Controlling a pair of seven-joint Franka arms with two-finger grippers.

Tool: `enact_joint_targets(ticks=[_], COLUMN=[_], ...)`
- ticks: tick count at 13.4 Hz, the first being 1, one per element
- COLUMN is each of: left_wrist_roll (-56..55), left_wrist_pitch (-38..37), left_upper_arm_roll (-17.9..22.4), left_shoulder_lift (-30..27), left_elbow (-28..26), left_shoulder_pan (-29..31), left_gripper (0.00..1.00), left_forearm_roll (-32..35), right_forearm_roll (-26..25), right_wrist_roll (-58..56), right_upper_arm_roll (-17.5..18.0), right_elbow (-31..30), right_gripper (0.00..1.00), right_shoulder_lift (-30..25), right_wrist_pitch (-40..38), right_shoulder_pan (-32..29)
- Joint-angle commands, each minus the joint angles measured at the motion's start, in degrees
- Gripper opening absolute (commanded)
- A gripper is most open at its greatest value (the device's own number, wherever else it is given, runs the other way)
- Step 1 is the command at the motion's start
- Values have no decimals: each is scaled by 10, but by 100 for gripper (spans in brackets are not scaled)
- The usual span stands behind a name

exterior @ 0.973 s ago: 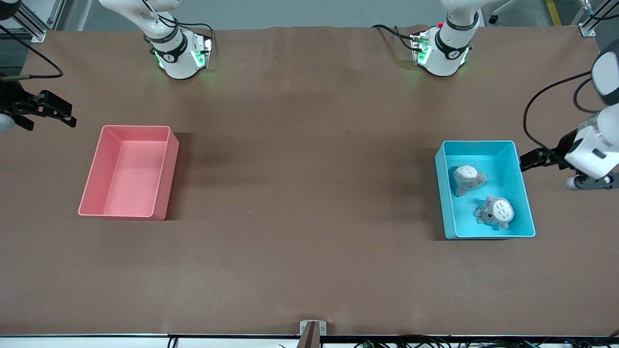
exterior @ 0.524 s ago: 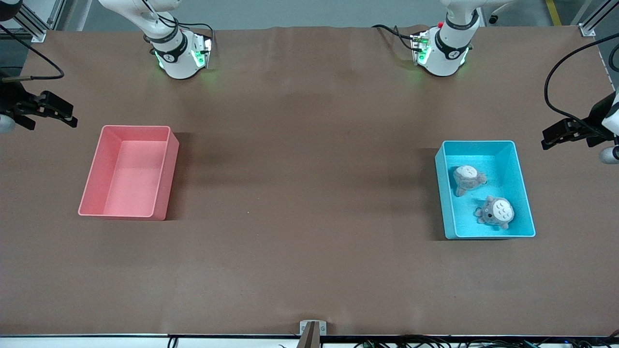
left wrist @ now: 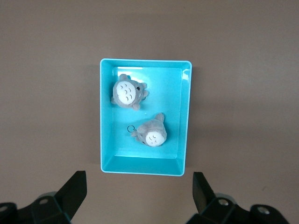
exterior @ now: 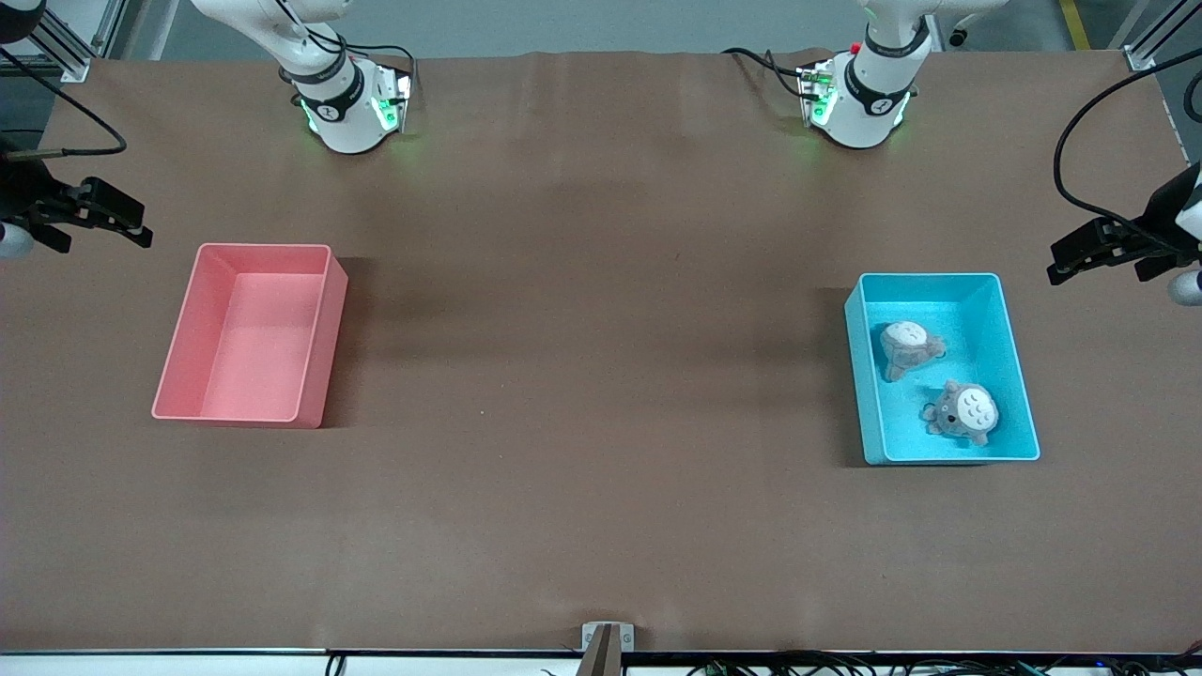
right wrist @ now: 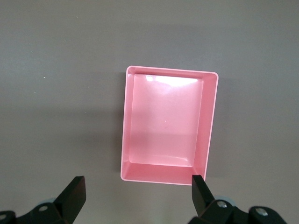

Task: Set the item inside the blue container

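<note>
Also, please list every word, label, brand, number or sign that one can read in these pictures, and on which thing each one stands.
No text can be read in any view.
Blue container: no label or print on it.
Two grey plush toys in it: only face and belly marks, no letters.
Pink bin: plain.
Arm bases: small round marks on the dark bands, too small to read.

Bright even overhead light, soft shadows beside both bins, glare patch inside pink bin (right wrist: 169, 80), sharp focus
</note>
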Motion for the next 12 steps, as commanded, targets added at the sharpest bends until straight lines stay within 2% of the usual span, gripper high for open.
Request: enact_joint_targets(ticks=[1, 4, 12], left_wrist_roll=[0, -2, -3], left_wrist_pitch=[-11, -25, -24], left_upper_arm_roll=[4, 4, 2], left_shoulder_lift=[-33, -54, -48], left_elbow=[-1, -2, -2], left_shoulder_pan=[-1, -1, -3], left_gripper=[100, 100, 100], left_forearm_roll=[-11, -10, -10], right_forearm_roll=[5, 5, -1], right_wrist_roll=[-7, -8, -13], right_upper_arm_roll=[0, 0, 0], right_elbow=[-17, -17, -17], right_gripper=[100, 100, 100], right_shoulder_lift=[-17, -17, -18], right_wrist_pitch=[2, 0, 1], right_shoulder_pan=[-3, -3, -4])
